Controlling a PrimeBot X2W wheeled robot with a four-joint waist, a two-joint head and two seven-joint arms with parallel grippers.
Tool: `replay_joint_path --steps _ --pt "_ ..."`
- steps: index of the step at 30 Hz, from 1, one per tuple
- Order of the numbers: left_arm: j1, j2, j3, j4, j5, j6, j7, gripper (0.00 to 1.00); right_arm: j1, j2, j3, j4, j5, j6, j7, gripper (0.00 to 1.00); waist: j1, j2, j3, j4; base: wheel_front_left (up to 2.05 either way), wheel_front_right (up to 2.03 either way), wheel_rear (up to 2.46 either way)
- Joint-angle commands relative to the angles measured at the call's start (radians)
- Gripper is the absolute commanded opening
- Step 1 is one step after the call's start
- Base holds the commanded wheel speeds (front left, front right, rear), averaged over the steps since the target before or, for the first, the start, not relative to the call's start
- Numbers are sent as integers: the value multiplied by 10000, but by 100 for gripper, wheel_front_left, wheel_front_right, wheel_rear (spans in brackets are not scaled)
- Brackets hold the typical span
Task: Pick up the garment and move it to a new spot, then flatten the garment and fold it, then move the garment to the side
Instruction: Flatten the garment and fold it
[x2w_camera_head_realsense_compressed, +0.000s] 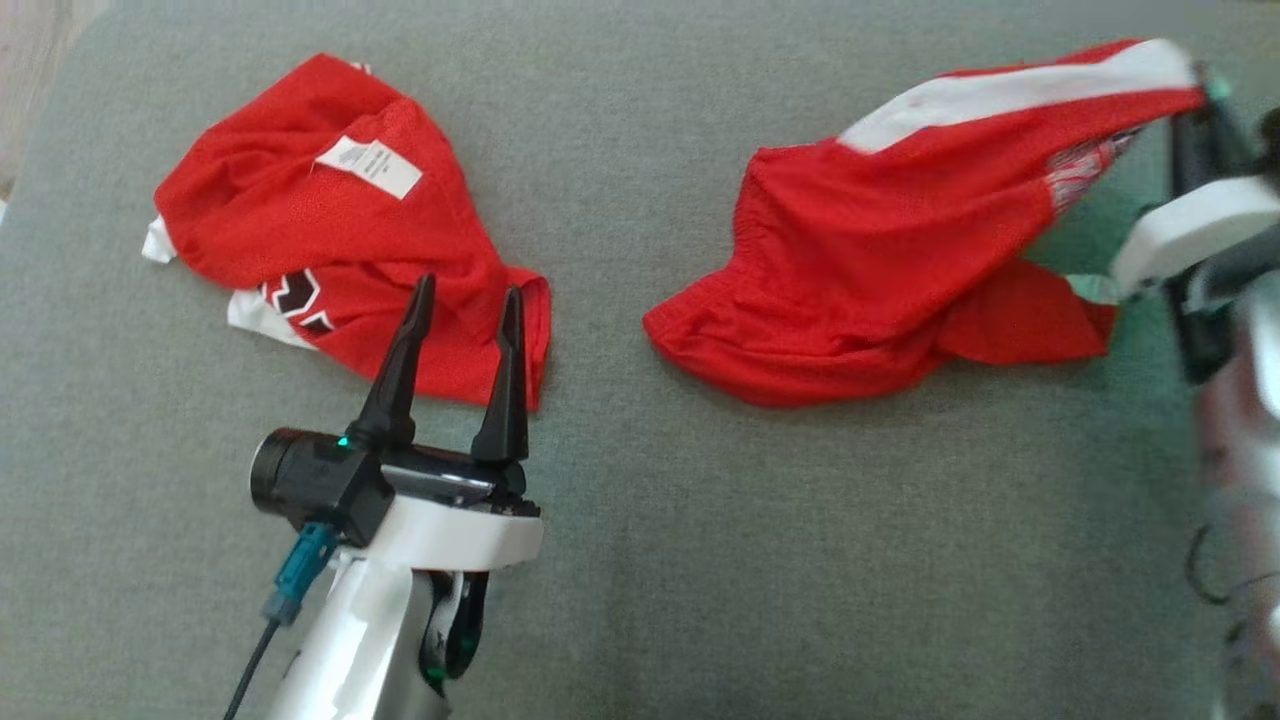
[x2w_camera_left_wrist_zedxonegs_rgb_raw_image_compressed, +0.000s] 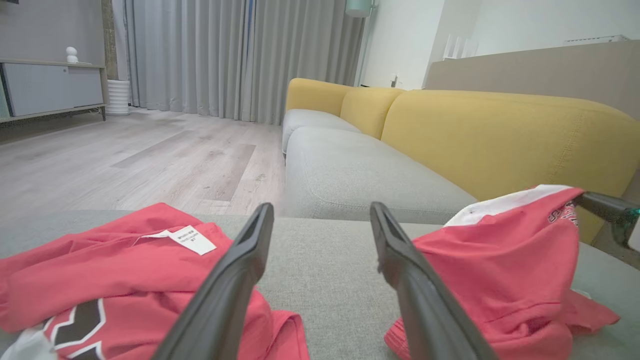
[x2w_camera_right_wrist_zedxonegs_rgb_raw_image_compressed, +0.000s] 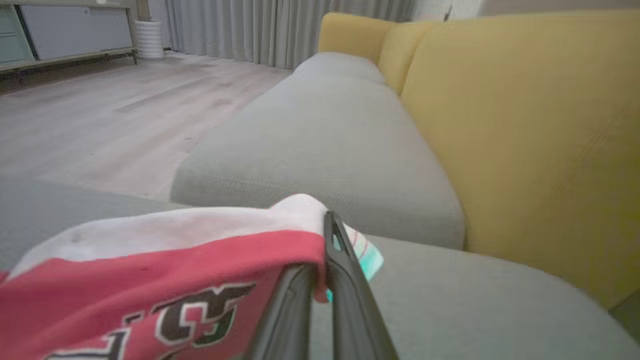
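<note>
Right gripper (x2w_camera_right_wrist_zedxonegs_rgb_raw_image_compressed: 320, 265) has its two dark fingers pressed together on a corner of the garment (x2w_camera_head_realsense_compressed: 880, 270), pinching the cloth where the broad white panel (x2w_camera_head_realsense_compressed: 1010, 90) meets the red mesh. In the head view this gripper sits blurred at the far right edge, and the pinched corner is raised and pulled taut toward it. The rest of the garment slopes down to the left and lies bunched on the grey upholstered seat (x2w_camera_head_realsense_compressed: 700, 550). The right wrist view shows black, white-outlined lettering (x2w_camera_right_wrist_zedxonegs_rgb_raw_image_compressed: 195, 315) on the red cloth just below the white panel. Left gripper (x2w_camera_head_realsense_compressed: 469, 288) holds nothing, its fingers spread wide, and it points up the head view from the lower left. Its fingertips overlap the lower right edge of a second red garment (x2w_camera_head_realsense_compressed: 330, 230), though whether they touch it cannot be told. That second piece lies crumpled on the left of the seat, well apart from the held garment, with a white label (x2w_camera_head_realsense_compressed: 370, 165) facing up and a black, white-edged marking (x2w_camera_head_realsense_compressed: 295, 295) near its lower left. Beyond the seat, the left wrist view shows a sofa with yellow backs (x2w_camera_left_wrist_zedxonegs_rgb_raw_image_compressed: 500, 140), a pale wood floor (x2w_camera_left_wrist_zedxonegs_rgb_raw_image_compressed: 125, 165) and grey curtains (x2w_camera_left_wrist_zedxonegs_rgb_raw_image_compressed: 225, 50).
</note>
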Motion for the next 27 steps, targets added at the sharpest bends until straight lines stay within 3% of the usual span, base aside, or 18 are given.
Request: replay_joint_path --steps 1,12,17,23,24,25,26,27 --pt "-184 37 259 -334 -31 75 -42 100 -467 -171 196 -519 90 -7 95 0 0 0 -137 -108 0 0 0" --pt "-91 37 160 -368 -72 51 -42 100 -550 -1314 298 -2083 66 -7 1679 0 0 0 -336 -40 0 0 0" --pt "-159 37 44 -412 -131 54 -42 100 -1099 -1711 68 -2026 -361 -7 1939 0 0 0 -155 330 0 0 0" --pt "-254 37 -76 -414 -238 72 -42 100 -2218 -1937 -174 -1441 -1044 -7 1487 0 0 0 80 790 0 0 0" --pt "-265 37 -100 -419 -257 81 -42 100 -2382 -1947 -271 -1322 -1190 -7 1348 29 0 0 103 844 0 0 0" --pt "-278 37 -128 -425 -283 93 -42 100 -2521 -1988 -294 -1194 -1380 -7 1178 82 0 0 131 901 0 0 0" --pt "-290 37 -151 -428 -306 105 -42 100 -2639 -2019 -377 -1030 -1540 -7 1052 100 0 0 142 943 0 0 0" --pt "-297 37 -171 -428 -322 119 -42 100 -2711 -2034 -468 -833 -1701 -7 1008 100 0 0 142 972 0 0 0"
